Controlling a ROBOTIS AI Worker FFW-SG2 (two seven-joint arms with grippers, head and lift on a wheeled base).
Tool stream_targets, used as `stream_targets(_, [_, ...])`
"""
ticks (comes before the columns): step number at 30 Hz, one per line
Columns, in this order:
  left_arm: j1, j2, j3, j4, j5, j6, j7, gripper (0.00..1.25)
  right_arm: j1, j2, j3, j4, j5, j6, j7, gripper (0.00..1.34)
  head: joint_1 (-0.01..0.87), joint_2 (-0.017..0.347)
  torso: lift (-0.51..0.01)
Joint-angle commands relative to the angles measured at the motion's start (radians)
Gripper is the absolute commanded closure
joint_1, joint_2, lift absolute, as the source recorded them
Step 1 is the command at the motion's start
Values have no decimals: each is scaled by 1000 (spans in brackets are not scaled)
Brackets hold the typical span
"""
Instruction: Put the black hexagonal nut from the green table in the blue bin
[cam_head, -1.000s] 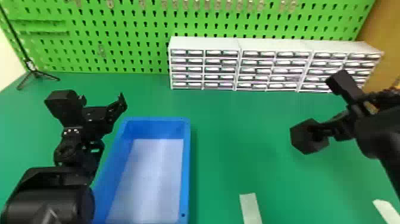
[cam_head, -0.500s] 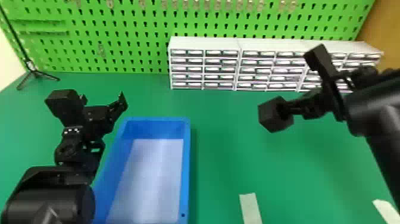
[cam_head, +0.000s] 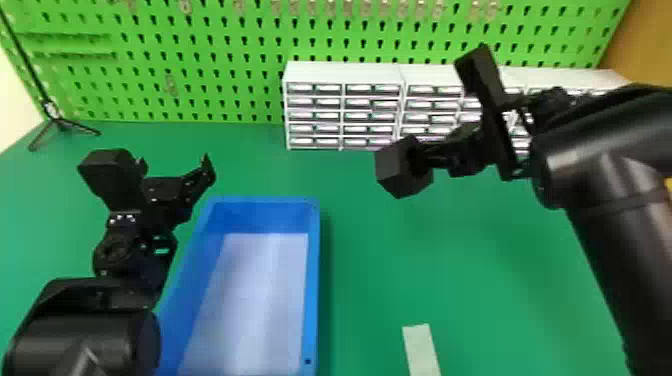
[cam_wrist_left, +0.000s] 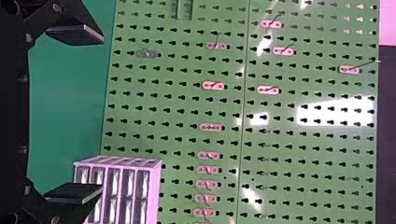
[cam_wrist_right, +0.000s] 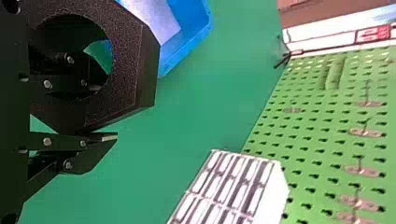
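Holding the black hexagonal nut (cam_head: 402, 172) above the green table (cam_head: 450, 285), the right gripper (cam_head: 431, 158) has its fingers closed on the nut's wall, one through the hole and the other against the outside. The nut is to the right of the blue bin (cam_head: 312, 300) and clear of its rim, a bit beyond the bin's far end. The left gripper (cam_head: 174, 167) is near the bin's far left corner, fingers spread wide with nothing between them. White drawer cabinets (cam_head: 345, 72) line the back of the table, in front of a green pegboard (cam_head: 225, 65).
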Motion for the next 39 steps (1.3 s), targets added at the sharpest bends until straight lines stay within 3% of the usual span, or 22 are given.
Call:
stream_targets(1, [-3, 0, -3, 2, 0, 0, 0, 163, -6, 26, 35, 3, -57, -21, -40, 911, 686, 28, -96])
stream_targets(16, [-1, 0, 25, -20, -8, 26, 0, 162, 15, 105, 127, 26, -191, -103, -189, 918, 686, 28, -96])
stream_targets(25, [2, 2, 63, -46, -28, 40, 0, 162, 14, 103, 222, 40, -317, -151, -292, 918, 686, 28, -96])
stream_targets(31, [2, 2, 69, -47, -29, 40, 0, 162, 11, 109, 297, 71, -369, -182, -319, 920, 686, 28, -96])
stream_targets(39, [2, 2, 69, -47, -29, 40, 0, 162, -6, 95, 397, 109, -424, -217, -347, 920, 686, 28, -96])
